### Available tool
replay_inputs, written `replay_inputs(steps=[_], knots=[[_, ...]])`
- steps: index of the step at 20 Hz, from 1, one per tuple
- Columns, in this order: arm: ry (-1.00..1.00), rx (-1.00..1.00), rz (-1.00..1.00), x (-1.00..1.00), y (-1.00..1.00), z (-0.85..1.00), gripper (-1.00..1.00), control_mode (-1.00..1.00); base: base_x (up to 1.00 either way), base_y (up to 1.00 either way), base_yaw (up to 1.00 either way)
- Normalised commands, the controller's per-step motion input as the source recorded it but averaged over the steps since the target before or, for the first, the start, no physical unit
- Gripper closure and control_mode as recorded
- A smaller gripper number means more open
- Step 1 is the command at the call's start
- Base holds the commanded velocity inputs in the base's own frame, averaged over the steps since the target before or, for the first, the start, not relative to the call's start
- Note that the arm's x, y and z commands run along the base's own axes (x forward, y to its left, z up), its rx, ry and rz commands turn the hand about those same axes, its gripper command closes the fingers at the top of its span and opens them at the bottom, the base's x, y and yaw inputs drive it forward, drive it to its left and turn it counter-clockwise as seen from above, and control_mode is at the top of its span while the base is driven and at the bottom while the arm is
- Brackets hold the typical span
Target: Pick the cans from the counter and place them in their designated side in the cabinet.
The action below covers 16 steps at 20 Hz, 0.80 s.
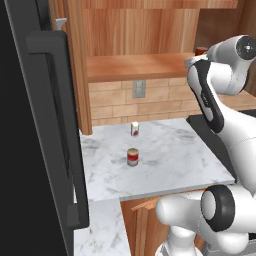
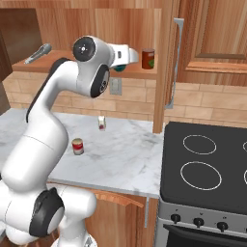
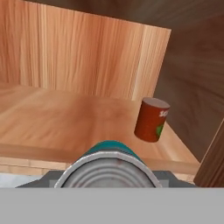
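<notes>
The teal-blue can with the silver lid sits right up against the hand camera, lid toward the lens, with the dark two-finger gripper clamped on it from both sides. In the right base view a bit of teal peeks out under the white hand, just at the front edge of the warm brown wood-grain cabinet shelf.

The other one, the red can with the tan upper band, stands upright on the white marble counter with grey veins, roughly mid-slab. Behind it, nearer the tan brick wall, is a small white container with a red mark, well apart from the red can.

On the shelf there's a plain dark red can with a label, upright near the right end, close to the dark side wall. The rest of the plank to its left is bare wood back to the panelled rear. A grey microphone-looking thing shows near the far left end of the shelf, not on it, in the right base view.

The white arm is folded up high, elbow raised, forearm reaching level toward the shelf opening. A tall black fridge borders the counter on the left, and a black stovetop with ring burners sits to the right.
</notes>
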Motion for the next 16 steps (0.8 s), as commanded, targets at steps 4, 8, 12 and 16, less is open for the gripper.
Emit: replay_inputs(steps=[4,8,12,16], knots=[[0.02,0.00,0.00,0.12,-0.03,0.00,1.00,-1.00,0.00,0.00,0.00],[0.03,0.00,0.00,0.11,-0.02,0.00,1.00,-1.00,0.00,0.00,0.00],[0.04,0.00,0.00,0.10,-0.03,0.00,1.00,-1.00,0.00,0.00,0.00],[0.04,0.00,0.00,0.08,-0.02,0.00,1.00,-1.00,0.00,0.00,0.00]])
